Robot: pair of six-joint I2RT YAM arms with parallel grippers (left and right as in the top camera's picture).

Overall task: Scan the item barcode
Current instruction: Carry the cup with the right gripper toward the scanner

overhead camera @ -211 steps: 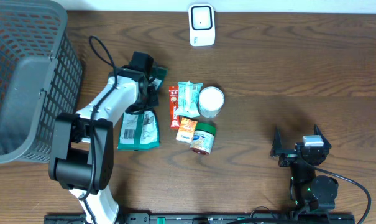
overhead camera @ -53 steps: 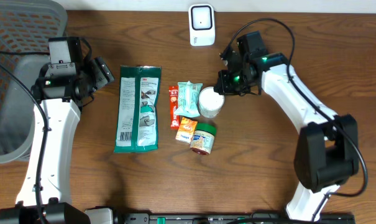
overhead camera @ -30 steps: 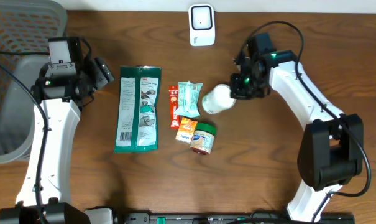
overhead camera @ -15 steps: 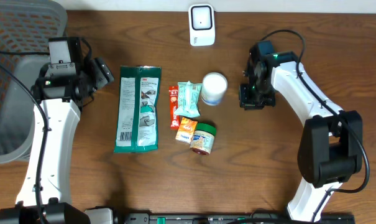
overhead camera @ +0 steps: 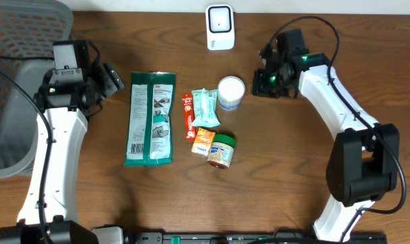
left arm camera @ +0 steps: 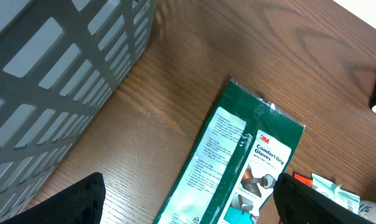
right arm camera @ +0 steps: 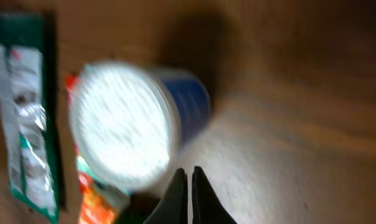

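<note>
the tub (overhead camera: 231,92) is a short round pot with a white lid and a blue wall, its lid facing up on the table (overhead camera: 293,176). in the right wrist view it is blurred, and no barcode can be made out on it. it sits near the tips of the right gripper (overhead camera: 265,81), apart from them, on the side away from that arm's base. this gripper's fingers are pressed together with nothing between them. the white scanner (overhead camera: 219,27) lies farther off to the same side. the left gripper (overhead camera: 114,80) has its fingers spread wide, holding nothing. a green packet (left arm camera: 237,168) lies under it, with a grey basket (left arm camera: 63,74) beside.
</note>
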